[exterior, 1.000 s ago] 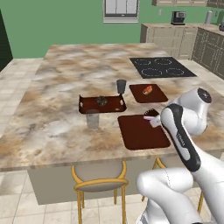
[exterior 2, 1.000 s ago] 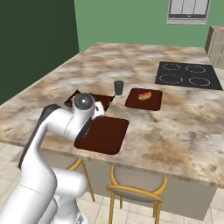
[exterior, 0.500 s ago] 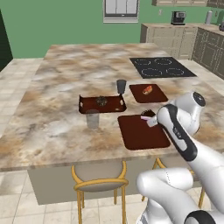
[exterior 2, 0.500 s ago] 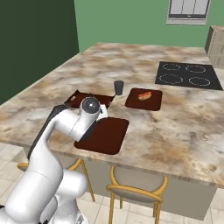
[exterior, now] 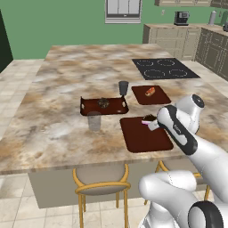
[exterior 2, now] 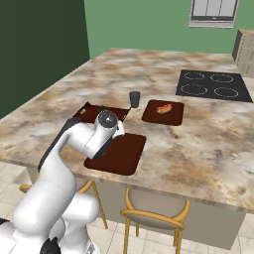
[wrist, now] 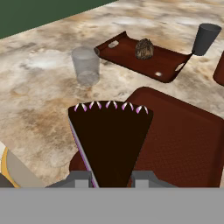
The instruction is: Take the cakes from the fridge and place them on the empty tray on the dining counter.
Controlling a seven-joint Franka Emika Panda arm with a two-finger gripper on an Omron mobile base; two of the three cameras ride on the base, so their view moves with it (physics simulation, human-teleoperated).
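Hand view, pincer (wrist: pixel 111 177) clamping dark cake (wrist: pixel 110 140)

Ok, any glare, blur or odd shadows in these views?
Left base view: sharp, flat even light, faint shadow under the glass. Right base view: same, no glare on the tray. Hand view: crisp; the held cake looks oversized from closeness.

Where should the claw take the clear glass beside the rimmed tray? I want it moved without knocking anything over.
Grip the clear glass around its upper wall, coming from the open counter side, away from the rimmed tray behind it. It stands upright with round, slightly tapered walls, so a level sideways pinch suits. The claw is now shut on a dark cake slice.
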